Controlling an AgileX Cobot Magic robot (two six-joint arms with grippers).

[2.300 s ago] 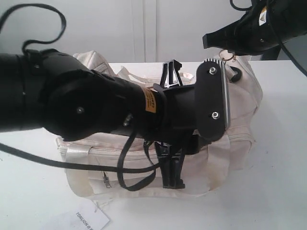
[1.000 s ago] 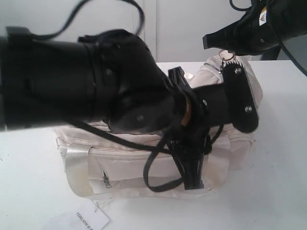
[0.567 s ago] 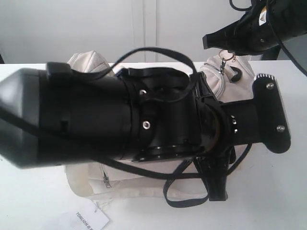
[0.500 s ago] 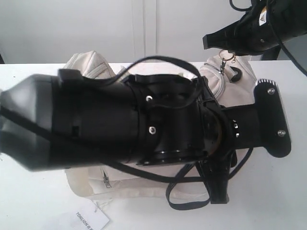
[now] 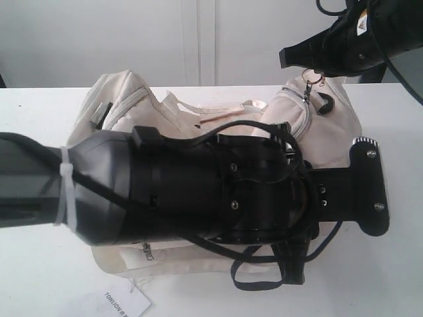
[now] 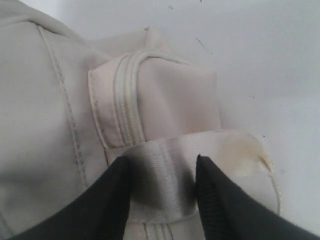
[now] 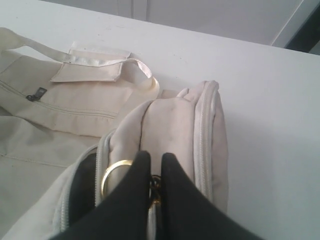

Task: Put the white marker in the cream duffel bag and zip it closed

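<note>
The cream duffel bag [image 5: 218, 125] lies on the white table, its top zipper partly open onto black lining [image 7: 82, 190]. At the bag's right end my right gripper [image 5: 284, 58] [image 7: 153, 156] is shut on the gold round zipper pull [image 5: 312, 77] [image 7: 112, 175]. My left arm crosses in front of the bag. Its gripper [image 5: 291, 277] [image 6: 162, 160] points down at the bag's front right, open, with its fingers astride a shiny cream strap [image 6: 165, 175]. The white marker is out of view.
A white paper tag with black print [image 5: 115, 305] lies on the table [image 5: 396, 264] by the bag's front left corner. The front pocket's small zip pull [image 5: 146, 251] hangs near it. A handle strap [image 7: 100, 60] rests flat on the bag's top.
My left arm has swung down and across the bag's front, carrying its gripper rightward toward the bag's right end. The right gripper has held still on the pull.
</note>
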